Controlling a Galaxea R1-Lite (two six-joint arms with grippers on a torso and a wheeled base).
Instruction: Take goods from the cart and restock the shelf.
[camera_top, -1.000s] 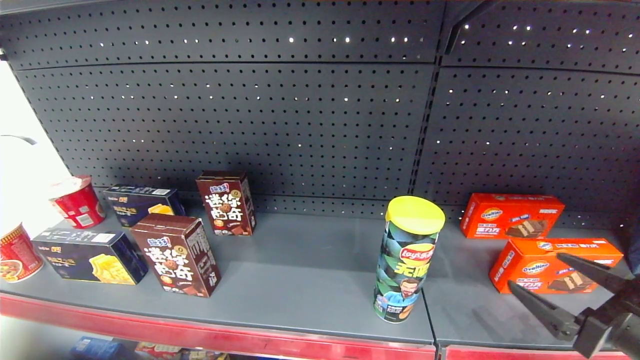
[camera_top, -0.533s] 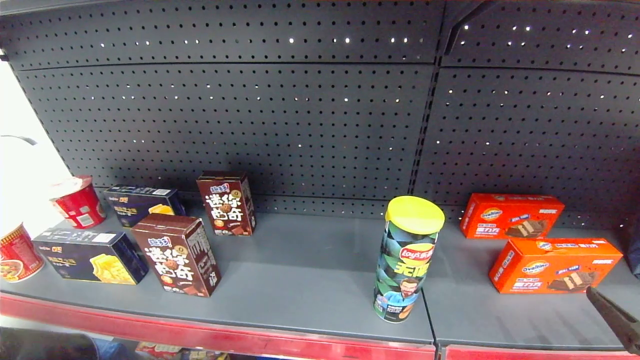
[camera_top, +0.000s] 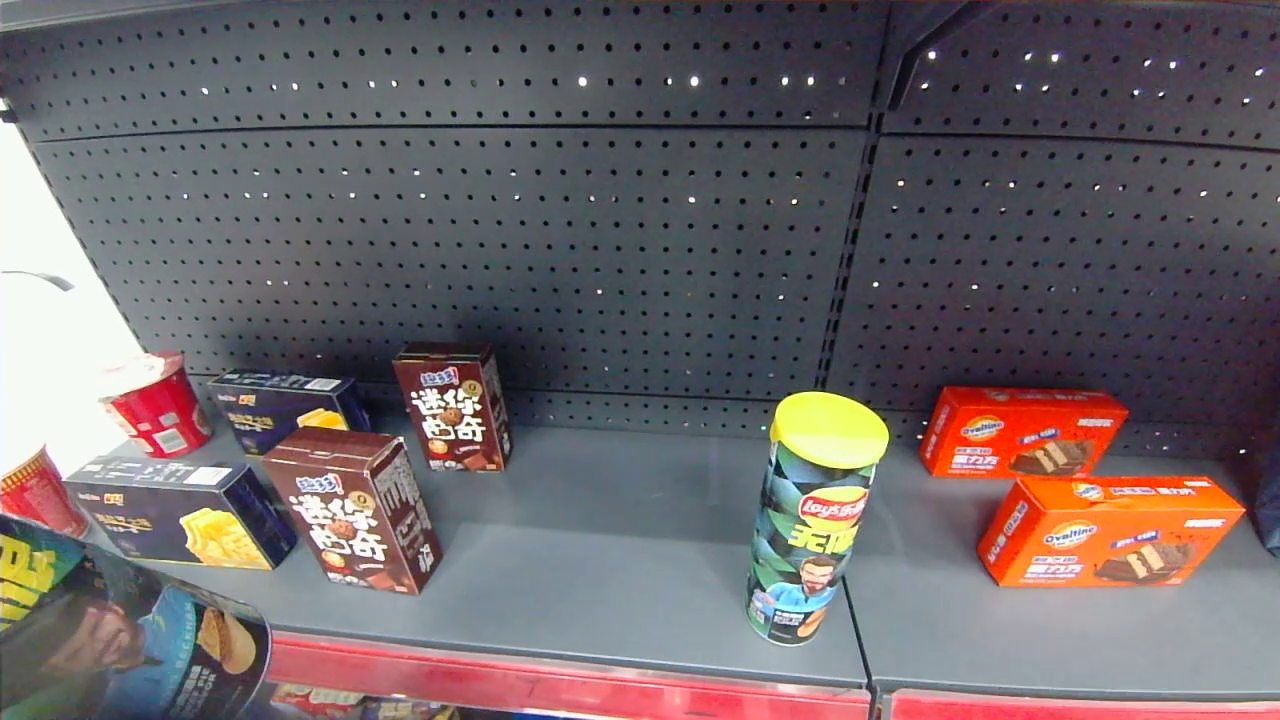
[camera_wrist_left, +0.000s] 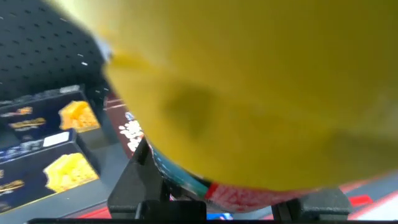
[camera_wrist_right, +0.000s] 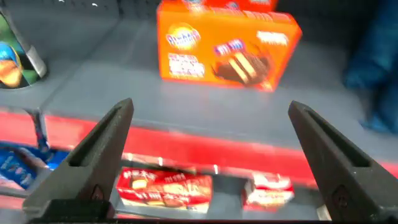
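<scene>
My left tool (camera_wrist_left: 224, 194) is clamping the held chip can (camera_top: 120, 640), its black fingers pressing on either side of the tube just below the smooth yellow plastic lid (camera_wrist_left: 249, 81). From the head camera, that can is lying tilted at the lower left, in front of the shelf (camera_top: 620, 560) and its glossy red front edge (camera_top: 560, 680). It is partly covering the front red cup (camera_top: 35, 490). Nearest it, the front navy box (camera_top: 180, 512) and the front brown box (camera_top: 355, 510) are sitting close to the edge. Behind them are standing the rear navy box (camera_top: 285, 408), the rear brown box (camera_top: 452, 405) and the rear red cup (camera_top: 155, 403). A bare stretch of matte grey metal is lying between the brown cartons and the standing chip can (camera_top: 815, 520), an upright printed cylinder with a yellow cap. Further right, two flat orange cardboard boxes (camera_top: 1105, 530) are lying one behind the other. A dark perforated back panel (camera_top: 500, 250) is closing off the rear. My right tool (camera_wrist_right: 210, 106) is hanging with its tapered black fingers wide apart and holding nothing, in front of the red edge, facing the nearer orange carton.
</scene>
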